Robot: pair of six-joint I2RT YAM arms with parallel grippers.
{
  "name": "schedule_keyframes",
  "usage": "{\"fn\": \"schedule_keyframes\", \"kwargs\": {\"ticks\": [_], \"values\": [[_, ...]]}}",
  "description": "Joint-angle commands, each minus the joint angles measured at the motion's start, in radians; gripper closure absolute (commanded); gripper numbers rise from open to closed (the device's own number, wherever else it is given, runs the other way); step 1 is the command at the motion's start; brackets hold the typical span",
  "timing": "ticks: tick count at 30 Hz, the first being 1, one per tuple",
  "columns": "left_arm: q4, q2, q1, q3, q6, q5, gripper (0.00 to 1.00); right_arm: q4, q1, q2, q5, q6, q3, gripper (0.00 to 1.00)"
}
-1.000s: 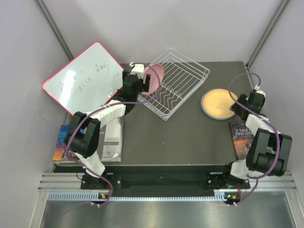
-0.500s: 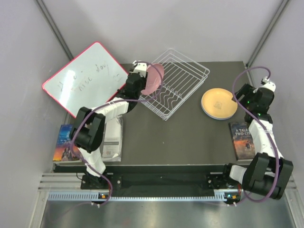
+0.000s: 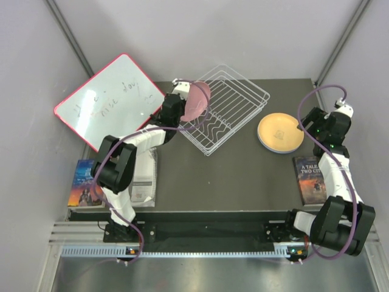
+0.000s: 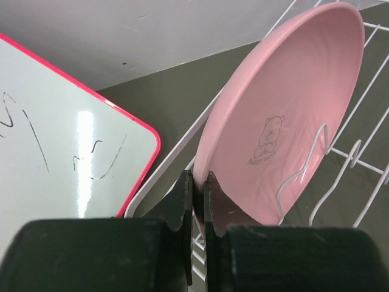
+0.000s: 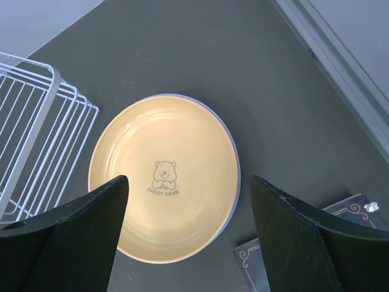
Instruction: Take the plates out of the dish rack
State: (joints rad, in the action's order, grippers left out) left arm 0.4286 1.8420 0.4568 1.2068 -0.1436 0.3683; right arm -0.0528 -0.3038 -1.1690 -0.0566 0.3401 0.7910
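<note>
The pink plate (image 3: 196, 100) (image 4: 285, 115) stands on edge among the divider wires at the left corner of the white dish rack (image 3: 237, 103) (image 4: 152, 185). My left gripper (image 3: 182, 96) (image 4: 197, 177) is shut on the plate's lower left rim, one finger on each face. On the table right of the rack lies the orange plate (image 3: 279, 132) (image 5: 182, 134), face up, with a lilac plate's rim (image 5: 237, 176) showing under it. Above and just right of that stack, my right gripper (image 3: 307, 125) (image 5: 188, 179) hangs open and holds nothing.
A red-framed whiteboard (image 3: 106, 106) (image 4: 61, 146) leans just left of the rack, close to my left arm. One book (image 3: 311, 176) lies at the right table edge near the plates. At the front left are another book (image 3: 82, 182) and a clear packet (image 3: 143, 179).
My left gripper closed onto the pink plate's rim. My right gripper widened and drew back straight up, away from the orange plate, then held still.
</note>
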Motion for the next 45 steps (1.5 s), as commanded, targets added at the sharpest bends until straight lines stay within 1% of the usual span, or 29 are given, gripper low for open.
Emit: {"fn": "schedule_keyframes", "kwargs": {"ticks": [1,3,6,7,9,10,12,14,16,18,20,21,22,23,24,25,26,27,28,29,30,31,32,33,36,37,38,40,45], "values": [[0.134,-0.024,0.008,0.010,0.021,-0.003,1.00,0.018,0.002,0.012,0.008,-0.012,0.010,0.20],[0.165,-0.026,0.029,0.008,-0.014,0.066,1.00,0.019,0.002,0.019,0.009,-0.012,0.007,0.20],[0.260,-0.021,0.066,-0.009,-0.129,0.179,1.00,0.021,0.002,0.019,0.009,-0.009,0.002,0.20],[0.348,-0.017,0.078,-0.015,-0.198,0.214,1.00,0.021,0.003,0.019,0.008,-0.010,0.004,0.20],[0.436,-0.009,0.109,-0.036,-0.276,0.312,1.00,0.018,0.002,0.019,0.008,-0.009,0.004,0.20],[0.538,-0.004,0.118,-0.044,-0.350,0.346,1.00,0.018,0.003,0.019,0.008,-0.009,0.002,0.20],[0.610,0.003,0.140,-0.056,-0.405,0.415,1.00,0.016,0.003,0.023,0.008,-0.009,0.001,0.20],[0.707,0.002,0.157,-0.070,-0.473,0.440,1.00,0.016,0.003,0.029,0.006,-0.010,0.001,0.20],[0.710,-0.018,0.169,-0.069,-0.502,0.455,1.00,0.011,0.003,0.031,0.003,-0.007,0.001,0.19],[0.632,-0.062,0.181,-0.050,-0.484,0.460,1.00,0.013,0.003,0.037,-0.008,-0.004,-0.001,0.19],[0.528,-0.123,0.189,-0.033,-0.414,0.440,1.00,0.019,0.003,0.042,-0.029,0.003,-0.003,0.19],[0.378,-0.148,0.191,-0.011,-0.374,0.428,1.00,0.028,0.003,0.045,-0.061,0.008,-0.010,0.19],[0.293,-0.176,0.191,0.003,-0.269,0.364,1.00,0.037,0.005,0.046,-0.083,0.011,-0.016,0.20],[0.223,-0.225,0.191,0.014,-0.214,0.336,1.00,0.045,0.008,0.051,-0.107,0.022,-0.019,0.19],[0.088,-0.248,0.191,0.031,-0.165,0.293,1.00,0.057,0.012,0.048,-0.153,0.026,-0.024,0.19],[0.025,-0.268,0.191,0.042,-0.063,0.249,1.00,0.079,0.017,0.048,-0.175,0.034,-0.026,0.18],[-0.040,-0.297,0.191,0.054,-0.016,0.174,1.00,0.093,0.031,0.045,-0.204,0.039,-0.027,0.16],[-0.085,-0.308,0.191,0.071,0.019,0.138,1.00,0.126,0.040,0.043,-0.259,0.042,-0.035,0.14],[-0.161,-0.314,0.191,0.079,0.091,0.112,1.00,0.142,0.048,0.042,-0.282,0.049,-0.036,0.13],[-0.187,-0.322,0.191,0.083,0.125,0.054,1.00,0.160,0.072,0.040,-0.304,0.066,-0.041,0.13],[-0.207,-0.322,0.191,0.089,0.142,0.029,1.00,0.183,0.089,0.040,-0.336,0.071,-0.047,0.14],[-0.244,-0.322,0.191,0.092,0.201,-0.007,1.00,0.203,0.107,0.039,-0.342,0.073,-0.047,0.14],[-0.254,-0.317,0.191,0.092,0.223,-0.035,1.00,0.206,0.152,0.035,-0.342,0.073,-0.042,0.14],[-0.266,-0.311,0.191,0.099,0.243,-0.095,1.00,0.211,0.176,0.032,-0.333,0.073,-0.033,0.14],[-0.315,-0.276,0.191,0.120,0.335,-0.185,1.00,0.225,0.279,0.019,-0.310,0.080,-0.004,0.13],[-0.318,-0.268,0.191,0.123,0.349,-0.202,1.00,0.234,0.296,0.016,-0.305,0.089,0.000,0.13],[-0.329,-0.254,0.191,0.126,0.361,-0.219,1.00,0.257,0.354,0.011,-0.305,0.097,0.005,0.13],[-0.326,-0.248,0.191,0.123,0.397,-0.258,1.00,0.280,0.387,0.005,-0.295,0.117,0.014,0.13],[-0.324,-0.237,0.191,0.117,0.424,-0.282,1.00,0.297,0.453,-0.043,-0.276,0.120,0.046,0.13]]}}
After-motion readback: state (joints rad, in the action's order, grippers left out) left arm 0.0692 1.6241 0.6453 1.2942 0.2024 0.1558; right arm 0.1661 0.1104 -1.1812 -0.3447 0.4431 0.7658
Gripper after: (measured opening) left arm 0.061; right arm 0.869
